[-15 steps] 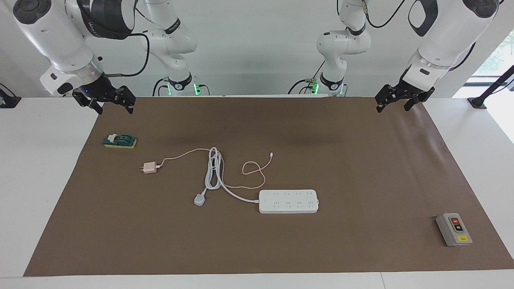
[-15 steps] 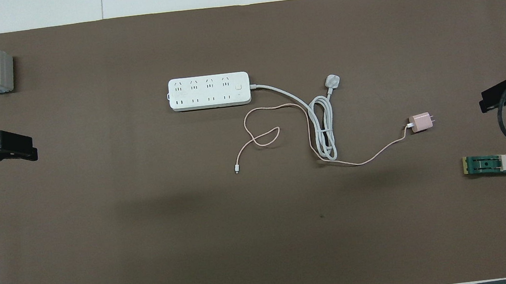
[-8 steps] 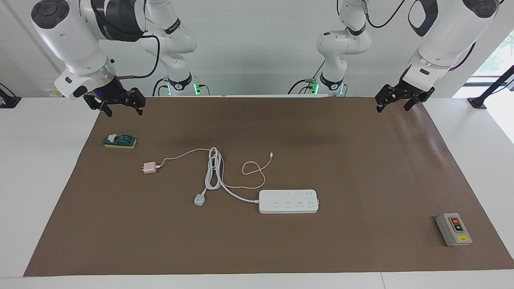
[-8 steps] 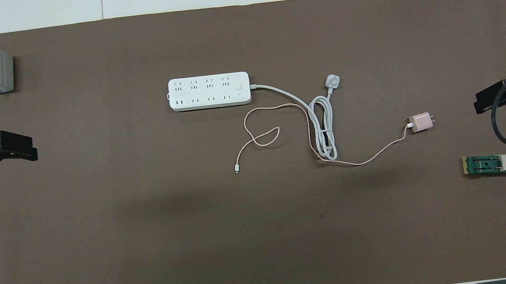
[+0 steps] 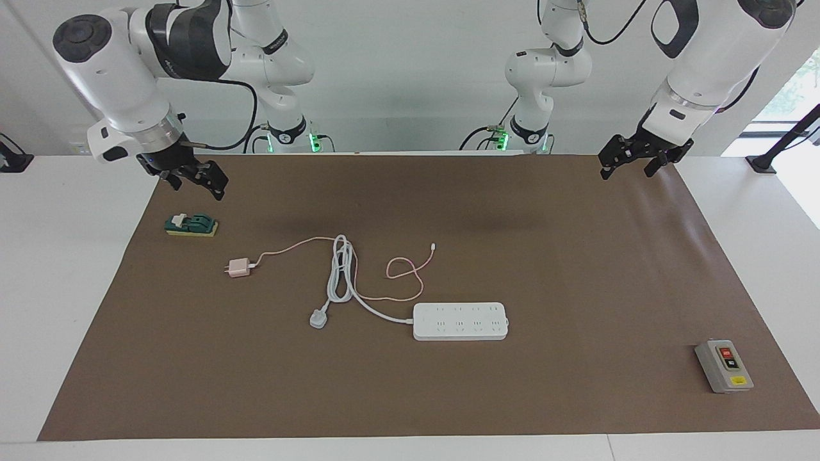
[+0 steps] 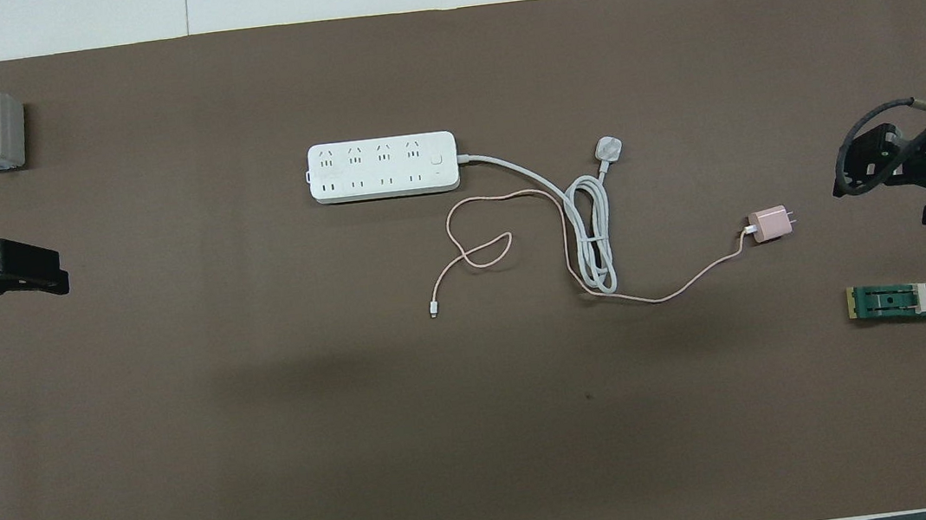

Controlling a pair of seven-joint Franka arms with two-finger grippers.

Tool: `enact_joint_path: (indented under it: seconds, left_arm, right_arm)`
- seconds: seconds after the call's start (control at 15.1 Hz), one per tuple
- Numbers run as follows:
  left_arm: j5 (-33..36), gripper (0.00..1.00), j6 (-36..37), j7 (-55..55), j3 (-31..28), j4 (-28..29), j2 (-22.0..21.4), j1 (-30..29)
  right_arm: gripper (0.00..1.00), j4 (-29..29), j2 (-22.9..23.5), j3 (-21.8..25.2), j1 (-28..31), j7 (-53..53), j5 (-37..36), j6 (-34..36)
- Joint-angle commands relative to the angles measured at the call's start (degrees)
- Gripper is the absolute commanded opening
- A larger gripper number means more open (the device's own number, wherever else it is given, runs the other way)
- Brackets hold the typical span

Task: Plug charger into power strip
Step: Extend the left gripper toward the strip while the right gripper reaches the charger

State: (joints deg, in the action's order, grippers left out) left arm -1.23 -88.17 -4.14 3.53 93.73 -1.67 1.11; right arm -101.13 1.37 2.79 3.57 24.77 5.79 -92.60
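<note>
Swinging inward over the mat's edge, your right gripper point(image 5: 192, 176), jaws spread, now nears the charger point(image 5: 240, 267), which lies unplugged, well apart from the power strip point(image 5: 460, 321), while your left gripper point(image 5: 634, 163) waits, spread.

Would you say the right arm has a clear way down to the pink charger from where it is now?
Probably yes. The right gripper hangs in the air with open fingers, and the charger lies free on the mat, with only the green block off to one side.
</note>
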Motion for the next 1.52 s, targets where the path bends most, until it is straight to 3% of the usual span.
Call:
enact_joint_path:
  seconds: [0.0, 0.2, 0.59, 0.86, 0.99, 1.26, 1.45]
  left_arm:
    - [-0.4, 1.0, -0.7, 0.3, -0.2, 2.2, -1.8, -0.1]
    - [-0.4, 1.0, 0.4, 0.5, 0.1, 1.9, -1.8, -0.1]
    - [-1.5, 1.0, -2.9, 3.0, 0.3, 3.2, -2.0, 4.1]
    - [-16.9, 1.0, -11.7, 7.2, 0.3, 12.7, -4.7, 3.5]
    - [-24.3, 1.0, -13.6, 8.1, 0.3, 15.6, -4.6, 3.5]
    - [-40.2, 1.0, -16.2, 12.3, 0.3, 18.8, -2.8, 4.1]
    - [-48.7, 1.0, -17.8, 16.8, 0.3, 21.0, -2.2, 4.3]
  right_arm:
    - [1.0, -1.6, 2.9, -0.5, 6.0, 4.8, 7.8, 0.4]
    - [1.0, -2.3, 5.1, -0.5, 8.1, 16.9, 14.7, -0.6]
    - [1.0, -4.9, 5.8, -0.5, 8.0, 18.8, 15.5, -3.5]
    - [1.0, -5.1, 5.8, -0.5, 8.5, 19.3, 15.7, -3.8]
    - [1.0, -6.1, 5.7, -0.3, 10.3, 24.6, 18.4, -4.3]
    - [1.0, -9.3, 6.2, -0.2, 12.0, 25.2, 20.7, -7.8]
    - [1.0, -8.9, 11.1, -0.3, 15.5, 24.5, 23.4, -7.9]
